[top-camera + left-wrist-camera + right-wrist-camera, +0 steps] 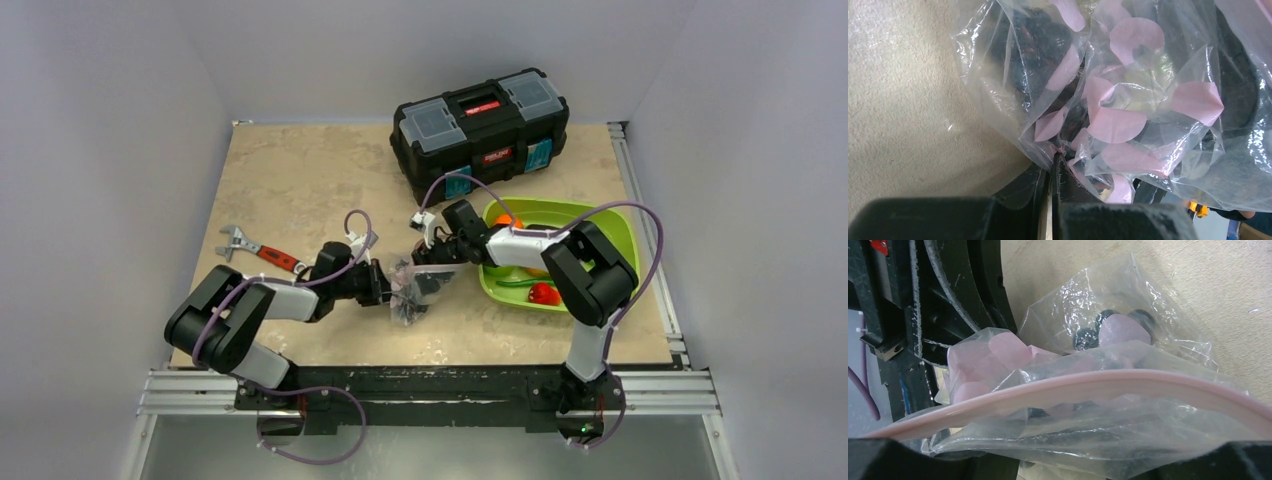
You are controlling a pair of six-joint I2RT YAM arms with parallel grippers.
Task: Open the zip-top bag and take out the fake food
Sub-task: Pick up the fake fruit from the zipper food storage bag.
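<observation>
The clear zip-top bag (413, 290) with pink dots lies crumpled at the table's middle, between both grippers. My left gripper (1055, 161) is shut on a fold of its thin plastic, seen from above at the left gripper (378, 284). Dark purple grapes (1030, 42) show through the bag's film. My right gripper (1088, 462) stands open at the bag's top, its fingers wide apart. The pink zip strip (1098, 385) curves across just beyond them, and loose film lies between them. More fake food, an orange (505, 221), a red pepper (544, 294) and green beans (515, 281), lies in the green tray (610, 225).
A black toolbox (480, 125) stands at the back centre. A red-handled wrench (258, 252) lies at the left, beside the left arm. The green tray sits under the right arm's elbow. White walls close in the table on three sides.
</observation>
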